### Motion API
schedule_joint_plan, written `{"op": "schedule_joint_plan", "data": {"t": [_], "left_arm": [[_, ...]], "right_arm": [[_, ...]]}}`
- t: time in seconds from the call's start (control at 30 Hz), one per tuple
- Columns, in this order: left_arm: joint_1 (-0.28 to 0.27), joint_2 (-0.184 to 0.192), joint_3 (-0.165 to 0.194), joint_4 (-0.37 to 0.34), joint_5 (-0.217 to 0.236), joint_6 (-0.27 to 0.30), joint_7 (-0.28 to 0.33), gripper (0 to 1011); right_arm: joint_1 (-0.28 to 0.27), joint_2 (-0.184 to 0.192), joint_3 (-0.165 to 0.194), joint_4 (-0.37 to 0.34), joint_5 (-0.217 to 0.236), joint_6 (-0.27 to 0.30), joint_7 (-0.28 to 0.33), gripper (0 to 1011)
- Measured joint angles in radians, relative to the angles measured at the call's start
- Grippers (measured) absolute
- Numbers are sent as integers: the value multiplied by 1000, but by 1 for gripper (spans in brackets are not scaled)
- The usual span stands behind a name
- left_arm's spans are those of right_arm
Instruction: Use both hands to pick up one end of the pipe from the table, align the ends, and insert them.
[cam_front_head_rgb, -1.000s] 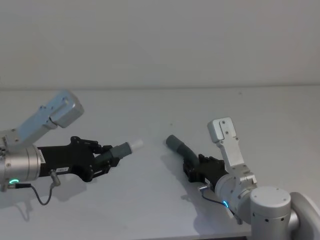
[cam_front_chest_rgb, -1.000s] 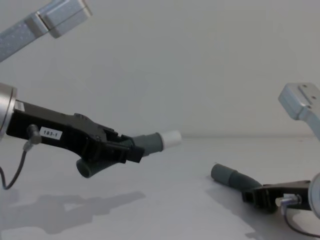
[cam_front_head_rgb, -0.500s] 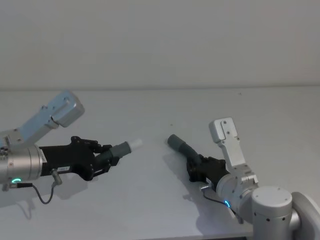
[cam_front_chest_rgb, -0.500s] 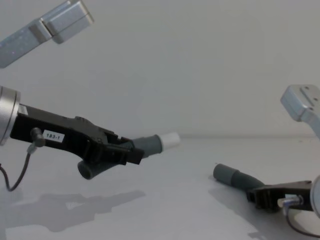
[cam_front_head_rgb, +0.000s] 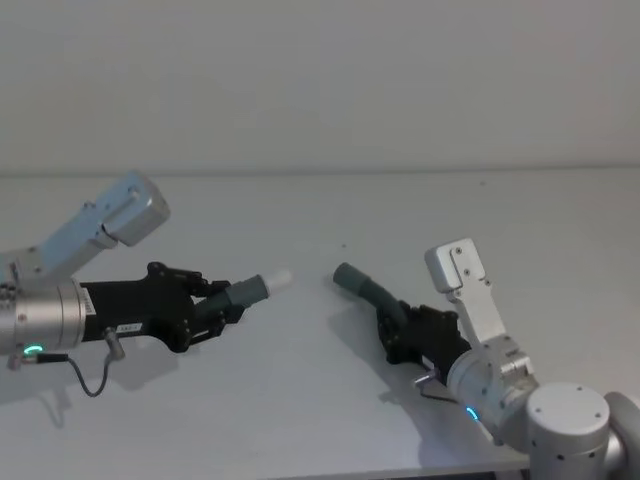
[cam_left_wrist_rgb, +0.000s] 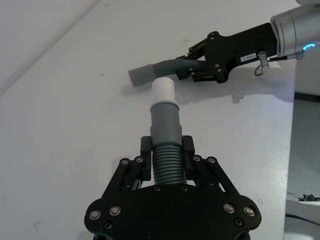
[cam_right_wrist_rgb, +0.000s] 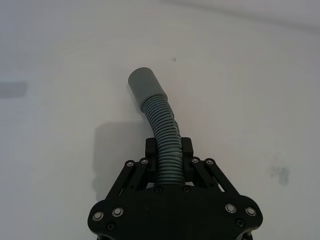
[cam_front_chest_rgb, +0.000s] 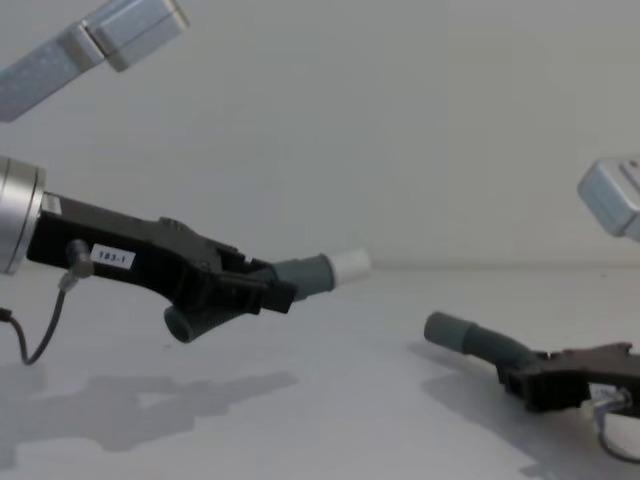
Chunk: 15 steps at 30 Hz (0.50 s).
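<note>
**Two hose pieces held apart, ends facing across a gap**

The white plug tip (cam_front_head_rgb: 279, 279) and the smooth grey cuff (cam_front_head_rgb: 347, 276) face each other near the middle of the table (cam_front_head_rgb: 300, 410), close together but not touching. From the chest view you can see that the plug tip sits higher than the cuff, so the two ends are not on one line.

The plug tip caps the left hose piece (cam_front_chest_rgb: 305, 275), whose smooth grey collar and ribbed body run back into the left gripper (cam_front_head_rgb: 222, 305). In the left wrist view the fingers are closed on the ribbed section from both sides. This hose piece hangs clear of the table, with its shadow below it. Its free rear end pokes out under the gripper.

The cuff belongs to the right hose piece (cam_right_wrist_rgb: 164, 131), which bends upward and leftward out of the right gripper (cam_front_head_rgb: 400, 330). This gripper too is clamped on the ribs, low over the table at your right. The cuff's mouth points towards the left gripper.

The left gripper's black body carries a small white number label (cam_front_chest_rgb: 112, 258), and a thin cable (cam_front_head_rgb: 95, 385) loops beneath the left arm.
</note>
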Motion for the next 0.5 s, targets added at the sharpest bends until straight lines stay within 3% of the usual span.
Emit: {"op": "schedule_joint_plan", "data": {"t": [0.43, 0.5], "left_arm": [[-40, 15, 23, 5, -8, -35, -65, 322], [-43, 20, 26, 3, -11, -39, -73, 321]], "right_arm": [[-19, 112, -15, -35, -43, -201, 111, 256], [-23, 142, -18, -42, -56, -258, 140, 256]]}}
